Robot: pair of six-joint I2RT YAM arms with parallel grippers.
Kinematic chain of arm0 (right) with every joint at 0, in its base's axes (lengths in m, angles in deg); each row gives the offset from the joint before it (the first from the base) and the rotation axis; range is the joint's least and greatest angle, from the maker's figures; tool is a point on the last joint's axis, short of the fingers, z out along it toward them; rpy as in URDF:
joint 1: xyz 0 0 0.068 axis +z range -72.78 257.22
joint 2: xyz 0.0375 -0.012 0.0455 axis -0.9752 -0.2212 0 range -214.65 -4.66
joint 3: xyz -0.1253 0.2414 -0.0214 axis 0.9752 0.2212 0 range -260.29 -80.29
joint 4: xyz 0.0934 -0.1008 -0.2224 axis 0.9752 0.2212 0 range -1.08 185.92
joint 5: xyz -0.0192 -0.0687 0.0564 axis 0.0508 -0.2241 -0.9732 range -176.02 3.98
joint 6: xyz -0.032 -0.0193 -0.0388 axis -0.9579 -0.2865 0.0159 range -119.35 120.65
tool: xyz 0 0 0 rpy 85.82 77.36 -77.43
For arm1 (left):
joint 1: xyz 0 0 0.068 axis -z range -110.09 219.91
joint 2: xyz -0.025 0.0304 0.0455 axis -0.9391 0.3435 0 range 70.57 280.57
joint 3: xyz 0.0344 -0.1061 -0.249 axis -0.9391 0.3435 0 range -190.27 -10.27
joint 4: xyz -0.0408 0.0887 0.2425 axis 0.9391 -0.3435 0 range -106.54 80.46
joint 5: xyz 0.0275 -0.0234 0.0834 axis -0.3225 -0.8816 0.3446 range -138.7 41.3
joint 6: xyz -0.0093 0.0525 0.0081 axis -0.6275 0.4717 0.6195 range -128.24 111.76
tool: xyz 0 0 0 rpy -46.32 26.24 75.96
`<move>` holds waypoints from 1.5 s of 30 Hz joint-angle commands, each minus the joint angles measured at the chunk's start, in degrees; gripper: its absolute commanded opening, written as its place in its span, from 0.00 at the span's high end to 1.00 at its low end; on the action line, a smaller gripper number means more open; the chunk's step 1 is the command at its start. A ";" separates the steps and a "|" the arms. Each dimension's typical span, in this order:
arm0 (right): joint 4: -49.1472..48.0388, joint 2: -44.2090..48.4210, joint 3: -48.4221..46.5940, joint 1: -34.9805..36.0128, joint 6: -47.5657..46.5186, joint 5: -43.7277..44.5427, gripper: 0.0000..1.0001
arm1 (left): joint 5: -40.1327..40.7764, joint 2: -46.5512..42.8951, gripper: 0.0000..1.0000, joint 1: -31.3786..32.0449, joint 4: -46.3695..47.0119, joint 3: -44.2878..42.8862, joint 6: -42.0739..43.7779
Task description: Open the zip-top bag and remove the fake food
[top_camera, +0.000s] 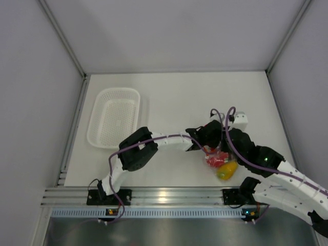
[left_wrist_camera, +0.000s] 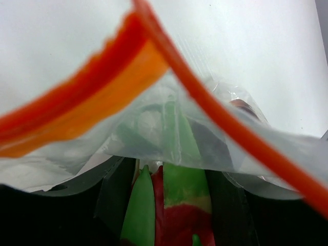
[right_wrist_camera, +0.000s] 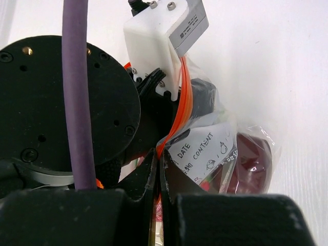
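Observation:
The zip-top bag [top_camera: 219,163] lies at the front right of the table, with the yellow-orange fruit [top_camera: 227,170] and red fruit [top_camera: 212,161] showing through it. My left gripper [top_camera: 209,146] reaches into the bag's mouth. In the left wrist view the orange-red zip strip [left_wrist_camera: 102,97] and clear plastic [left_wrist_camera: 169,133] drape over my left gripper [left_wrist_camera: 171,205], whose fingers [left_wrist_camera: 115,200] close on the red fruit with green leaves [left_wrist_camera: 184,215]. My right gripper [right_wrist_camera: 159,154] is shut on the bag's zip edge [right_wrist_camera: 182,102]. The maroon fruit [right_wrist_camera: 251,164] sits inside, behind a white label [right_wrist_camera: 210,148].
A white perforated basket [top_camera: 114,117] stands at the back left of the table. The left arm's black wrist [right_wrist_camera: 66,102] and white camera block [right_wrist_camera: 154,41] crowd right against my right gripper. Grey walls enclose the table on three sides.

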 commanded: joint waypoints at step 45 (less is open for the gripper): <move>0.54 -17.73 -19.98 7.72 -7.36 -1.83 1.00 | 29.10 -35.45 1.00 2.35 20.90 32.89 20.79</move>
